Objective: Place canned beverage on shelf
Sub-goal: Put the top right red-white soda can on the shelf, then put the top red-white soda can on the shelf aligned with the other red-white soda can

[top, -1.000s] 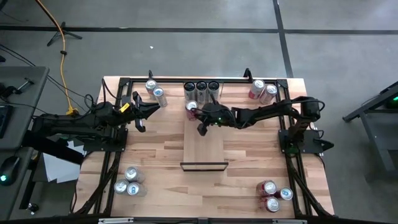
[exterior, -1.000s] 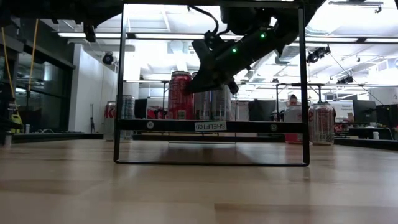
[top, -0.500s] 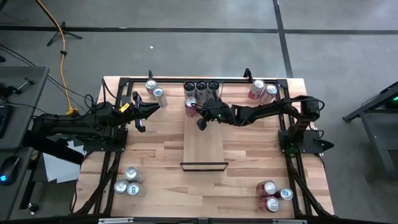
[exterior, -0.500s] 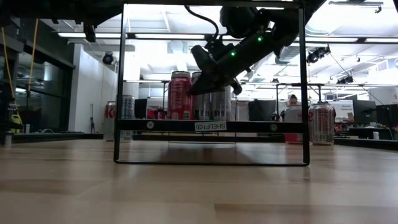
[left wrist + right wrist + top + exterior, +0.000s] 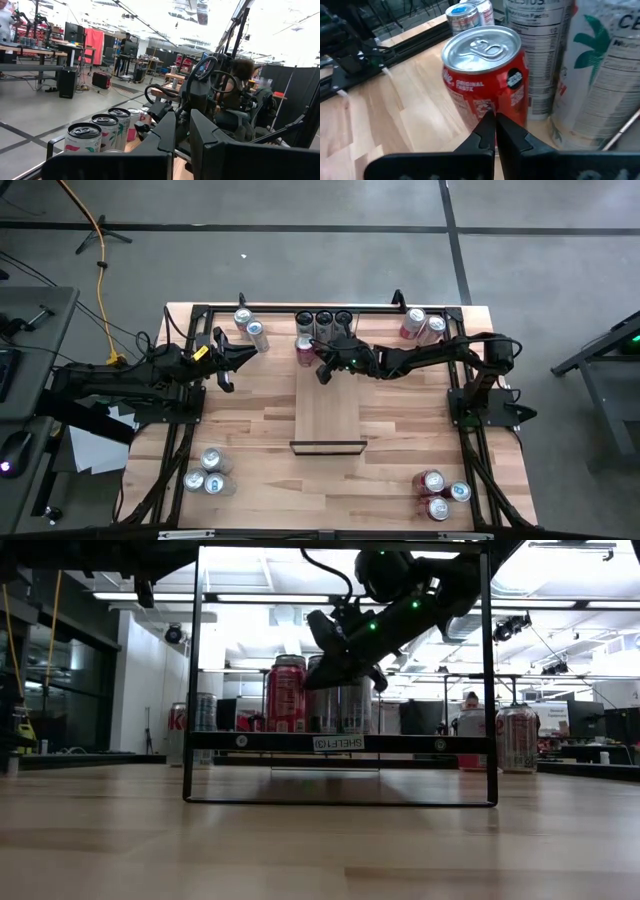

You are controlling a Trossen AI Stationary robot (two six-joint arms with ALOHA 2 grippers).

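Note:
The shelf [image 5: 328, 408], a pale wood panel with a black bar at its near end, shows edge-on in the low view [image 5: 250, 742]. A red can [image 5: 304, 348] stands upright on its far left corner, beside three silver cans [image 5: 323, 321] at its far end. My right gripper [image 5: 319, 370] is shut, low against the red can [image 5: 485, 75] on its near right side. My left gripper [image 5: 228, 358] waits at the table's left, empty and shut. My right gripper touches the red can's side wall low down [image 5: 479, 111] with the tips of its shut fingers [image 5: 488, 125]. The fingers come slanting down from the table's right and near side. The can stands upright on its base on the shelf [image 5: 286, 695].
Two cans [image 5: 248, 328] stand at the far left and two [image 5: 422, 326] at the far right. Three more cans [image 5: 208, 473] are at the near left, and three [image 5: 438, 494] at the near right. A black rail frame [image 5: 190, 420] borders the table.
My right gripper, shut, has moved toward the table's far edge and a little left. The red can has slid upright along the shelf the same way, closer to the silver cans.

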